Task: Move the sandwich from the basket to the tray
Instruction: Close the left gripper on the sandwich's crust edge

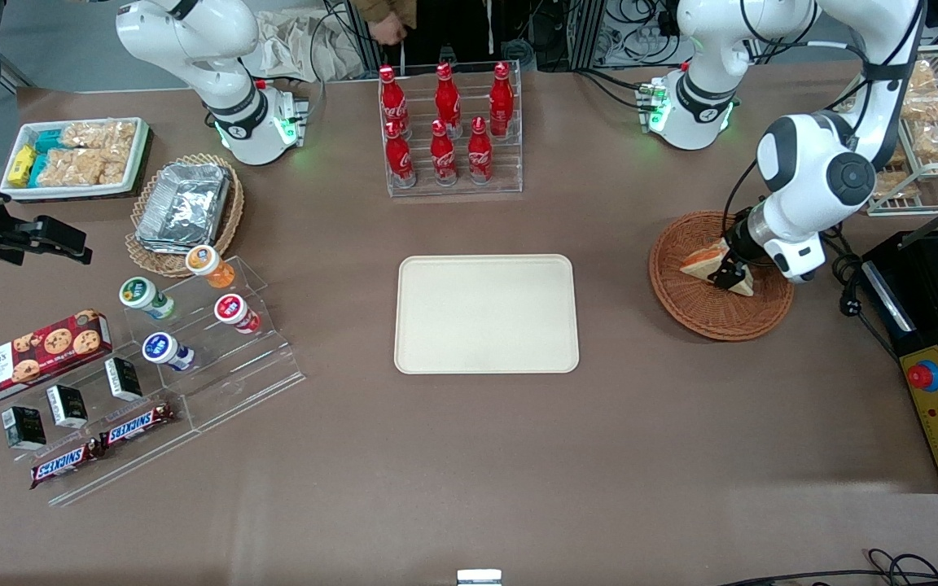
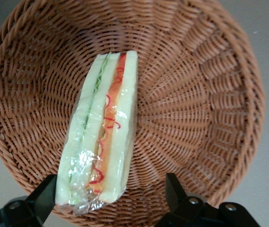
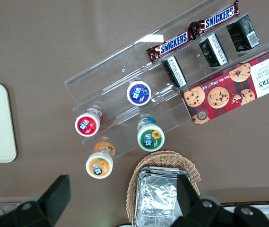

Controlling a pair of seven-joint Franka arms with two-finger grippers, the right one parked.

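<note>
The sandwich (image 1: pixel 703 260), a plastic-wrapped wedge of white bread with orange and green filling, lies in the reddish-brown wicker basket (image 1: pixel 701 313) toward the working arm's end of the table. My gripper (image 1: pixel 728 273) is still above the basket, over the sandwich. In the left wrist view the gripper (image 2: pixel 110 189) stands open above one end of the sandwich (image 2: pixel 103 137). One black finger (image 2: pixel 46 195) appears close to the wrap and the other finger (image 2: pixel 174 193) is well apart from it, over the basket (image 2: pixel 205 94) weave. The cream tray (image 1: pixel 485 313) lies bare at the table's middle.
A clear rack of red cola bottles (image 1: pixel 446 126) stands farther from the front camera than the tray. A black control box (image 1: pixel 937 382) lies beside the basket at the table's edge. Snack stands, a foil-filled tan basket (image 1: pixel 184 207) and a white snack tray (image 1: pixel 74 155) fill the parked arm's end.
</note>
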